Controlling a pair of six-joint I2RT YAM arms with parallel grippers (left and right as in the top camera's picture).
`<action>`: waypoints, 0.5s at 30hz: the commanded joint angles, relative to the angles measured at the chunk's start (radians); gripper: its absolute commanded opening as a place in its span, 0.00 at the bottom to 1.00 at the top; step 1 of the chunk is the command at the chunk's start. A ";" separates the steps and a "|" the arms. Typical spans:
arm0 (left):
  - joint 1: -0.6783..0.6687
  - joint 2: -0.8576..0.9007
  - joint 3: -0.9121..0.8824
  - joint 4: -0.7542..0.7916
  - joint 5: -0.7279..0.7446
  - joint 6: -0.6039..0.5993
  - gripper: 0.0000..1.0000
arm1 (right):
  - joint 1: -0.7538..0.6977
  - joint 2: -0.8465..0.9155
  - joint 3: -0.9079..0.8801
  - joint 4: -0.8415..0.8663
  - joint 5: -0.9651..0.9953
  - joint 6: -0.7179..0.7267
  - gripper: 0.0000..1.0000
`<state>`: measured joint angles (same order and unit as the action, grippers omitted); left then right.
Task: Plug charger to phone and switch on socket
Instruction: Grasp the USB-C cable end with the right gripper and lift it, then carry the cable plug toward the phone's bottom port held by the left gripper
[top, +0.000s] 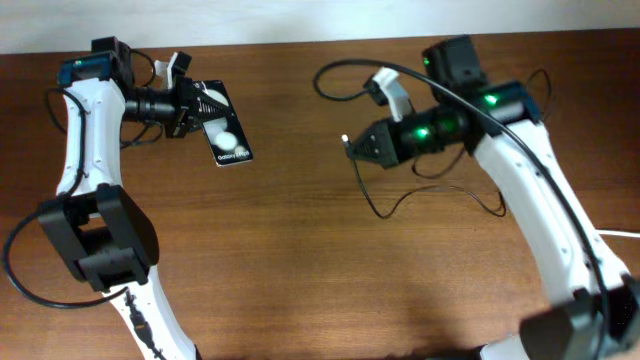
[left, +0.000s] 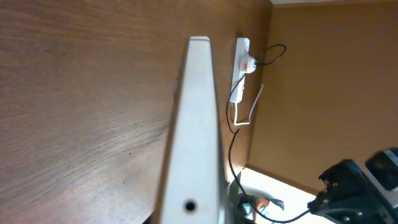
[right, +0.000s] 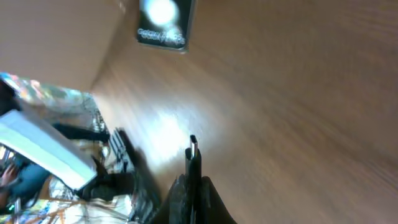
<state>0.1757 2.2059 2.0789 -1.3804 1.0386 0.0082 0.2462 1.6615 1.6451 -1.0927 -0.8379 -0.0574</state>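
Over the table (top: 300, 250), left hand (top: 188, 108) is clamped on the phone (top: 226, 128), right hand (top: 351, 147) pinches the charger (right: 193, 150) by its plug tip.

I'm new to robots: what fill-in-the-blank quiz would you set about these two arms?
The left pincer is shut on the flat black ___ with white text.
The right pincer holds the ___ tip of the thin black charger cable.
The short white power strip bears marks coloured ___.
Missing: phone; plug; red.
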 joint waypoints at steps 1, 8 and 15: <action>-0.019 -0.007 0.016 -0.001 0.027 0.023 0.00 | -0.034 -0.168 -0.243 0.117 -0.087 0.050 0.04; -0.105 -0.007 0.016 0.064 0.153 0.024 0.00 | -0.042 -0.294 -0.646 0.570 -0.220 0.343 0.04; -0.156 -0.007 0.016 0.179 0.458 0.023 0.00 | 0.051 -0.259 -0.672 0.946 -0.206 0.631 0.04</action>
<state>0.0307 2.2059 2.0789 -1.2213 1.3056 0.0143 0.2409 1.3949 0.9688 -0.2199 -1.0546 0.4324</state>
